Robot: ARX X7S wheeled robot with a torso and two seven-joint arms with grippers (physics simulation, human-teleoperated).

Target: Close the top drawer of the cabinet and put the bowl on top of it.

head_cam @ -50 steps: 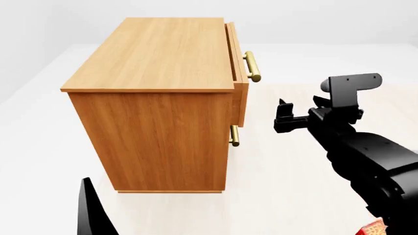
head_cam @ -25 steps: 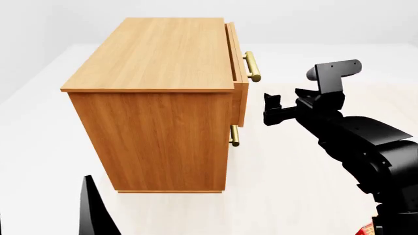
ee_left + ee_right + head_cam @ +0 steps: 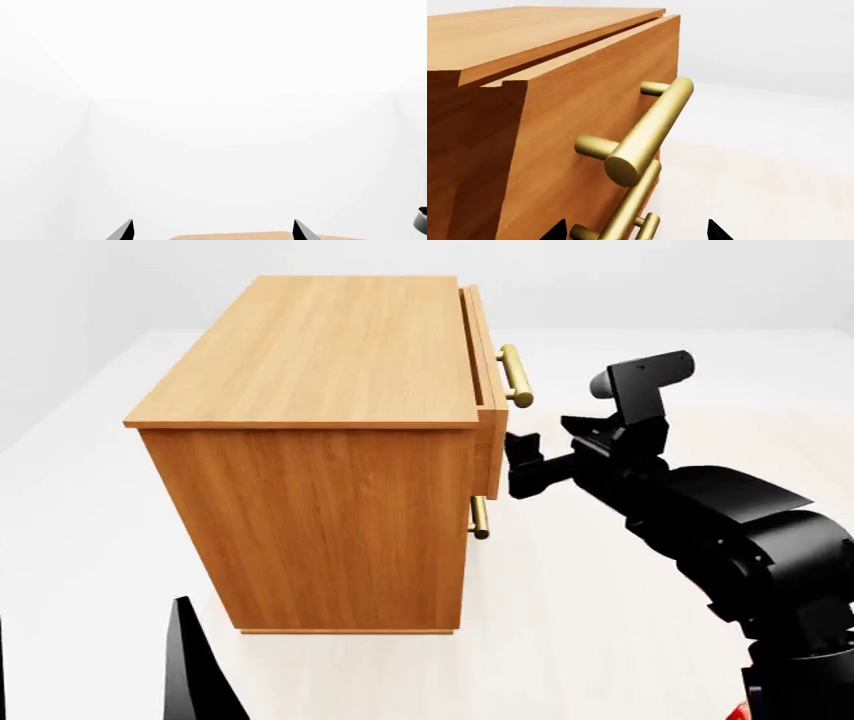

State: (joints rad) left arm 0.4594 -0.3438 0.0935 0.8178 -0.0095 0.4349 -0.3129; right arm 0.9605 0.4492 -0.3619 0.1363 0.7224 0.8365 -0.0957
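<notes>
Drawer (image 3: 489, 400) ajar, handle (image 3: 644, 132) horizontal | right jaws apart | left jaws apart

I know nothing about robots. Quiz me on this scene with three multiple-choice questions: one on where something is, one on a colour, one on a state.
1. Where is the right claw?
A. resting on the cabinet's top
B. beside the top drawer's front, below its handle
C. down on the floor

2. What colour is the handle?
A. brass
B. black
C. white

3. How is the top drawer?
A. pulled right out
C. taken off
B. slightly open

Answers: 1 B, the head view shows the claw next to the drawer front, under the bar. 2 A, the bar looks golden in the right wrist view. 3 B, its front stands a little proud of the cabinet.
</notes>
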